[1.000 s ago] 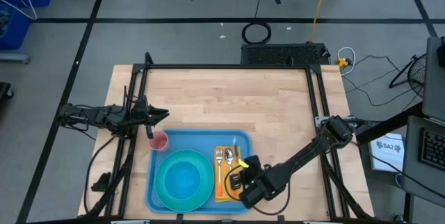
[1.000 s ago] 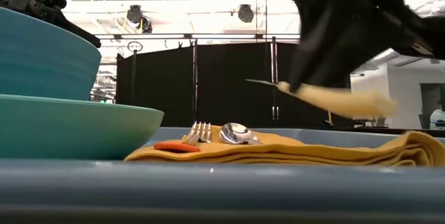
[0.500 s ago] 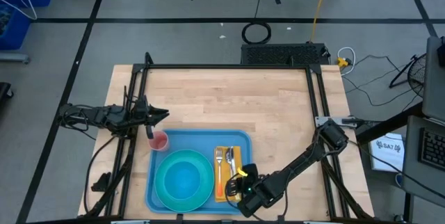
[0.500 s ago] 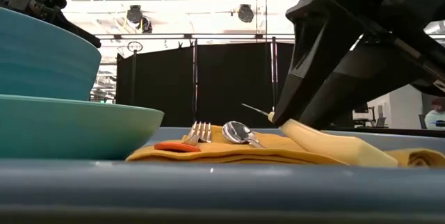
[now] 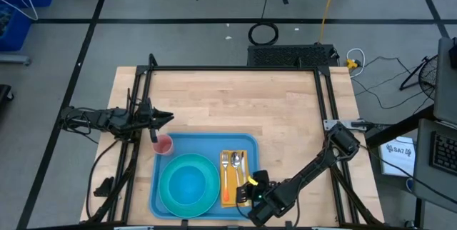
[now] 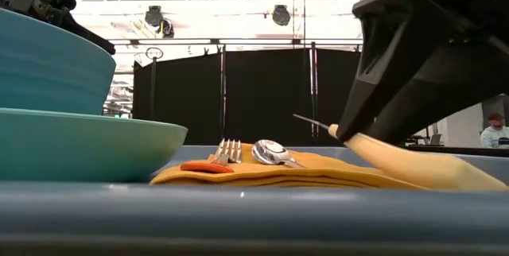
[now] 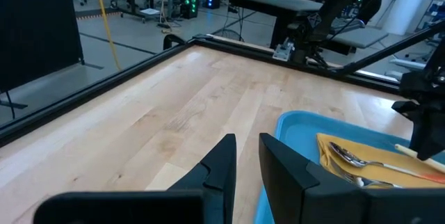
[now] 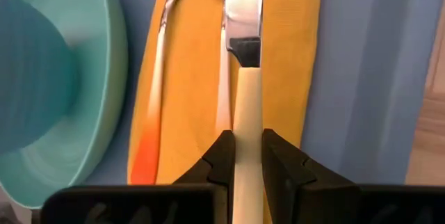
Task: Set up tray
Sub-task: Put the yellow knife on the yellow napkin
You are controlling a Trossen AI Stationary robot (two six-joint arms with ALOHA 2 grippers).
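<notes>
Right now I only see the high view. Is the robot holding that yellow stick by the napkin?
Observer: Yes. The right gripper is shut on the knife, clamping its cream handle.
Operator: Is the knife lying flat?
Observer: No. The low view shows it tilted, blade end raised above the napkin.
Operator: What's under the blade?
Observer: The right wrist view shows the blade over the napkin, beside the spoon.
Operator: What does the other arm do?
Observer: The left gripper waits over bare table beside the tray.
</notes>
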